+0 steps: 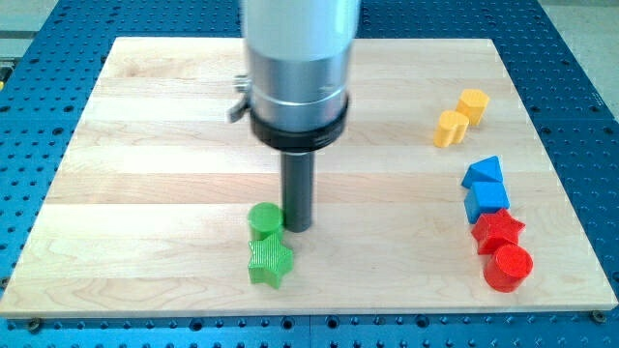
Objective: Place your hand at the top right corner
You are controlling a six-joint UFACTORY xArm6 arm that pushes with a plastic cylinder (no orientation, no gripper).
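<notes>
My tip (298, 228) rests on the wooden board (145, 145) near the middle of its lower half. It sits just right of a green cylinder (264, 218), close to or touching it. A green star block (270, 260) lies just below the cylinder, to the lower left of my tip. The board's top right corner (488, 43) is far up and to the right of my tip, with no block on it.
Two yellow blocks (462, 116) lie near the right edge, upper part. Below them sit a blue triangle (483, 173), a blue cube (486, 200), a red star (497, 230) and a red cylinder (508, 268). A blue perforated table (580, 97) surrounds the board.
</notes>
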